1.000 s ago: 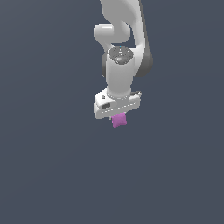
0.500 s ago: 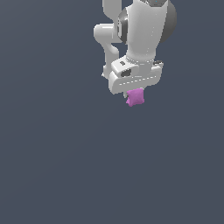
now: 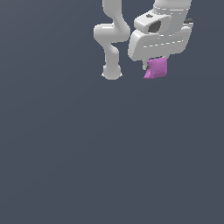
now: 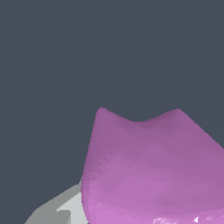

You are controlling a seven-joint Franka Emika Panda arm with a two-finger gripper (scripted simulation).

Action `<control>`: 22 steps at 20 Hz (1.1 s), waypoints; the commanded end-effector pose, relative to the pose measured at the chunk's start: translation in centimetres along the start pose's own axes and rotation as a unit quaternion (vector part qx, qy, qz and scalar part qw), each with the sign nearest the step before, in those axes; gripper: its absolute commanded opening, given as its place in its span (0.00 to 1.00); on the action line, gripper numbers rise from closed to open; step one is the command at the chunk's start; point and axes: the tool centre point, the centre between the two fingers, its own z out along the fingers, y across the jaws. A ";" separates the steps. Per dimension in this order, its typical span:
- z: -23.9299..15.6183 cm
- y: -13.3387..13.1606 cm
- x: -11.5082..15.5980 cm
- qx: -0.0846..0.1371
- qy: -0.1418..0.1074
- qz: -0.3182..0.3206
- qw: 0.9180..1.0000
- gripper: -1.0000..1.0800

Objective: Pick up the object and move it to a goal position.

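The white arm [image 3: 113, 39] rises from its round base and bends over toward the exterior view's right. Its gripper [image 3: 154, 66] points down, jaws clamped on the pink lump [image 3: 156, 68]. One pale finger [image 4: 65, 210] shows beside it

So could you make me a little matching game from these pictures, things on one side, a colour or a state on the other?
Things:
1. the object
2. the gripper
3. the arm's base
4. the backdrop

Descriptions:
A. plain dark grey-blue
B. magenta-pink, with pointed corners
C. white, closed on the pink lump
D. white, round foot, to the exterior view's left of the lump

Pairs: 1-B, 2-C, 3-D, 4-A. In the wrist view the object fills much of the picture.
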 end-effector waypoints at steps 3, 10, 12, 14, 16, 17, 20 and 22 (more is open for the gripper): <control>-4.5 -3.0 -0.6 0.000 0.000 0.000 1.000 0.00; -9.4 -6.4 -0.9 0.001 0.000 0.000 1.000 0.00; -10.3 -7.0 -1.0 0.001 0.000 0.001 1.000 0.00; -11.1 -7.5 -1.0 0.001 0.000 0.001 1.000 0.00; -11.6 -7.8 -1.0 0.002 0.000 0.001 1.000 0.00; -11.8 -7.9 -1.0 0.002 0.000 0.001 1.000 0.00; -12.1 -8.2 -0.9 0.002 0.000 0.001 1.000 0.00; -12.1 -8.2 -0.9 0.002 0.000 0.001 1.000 0.00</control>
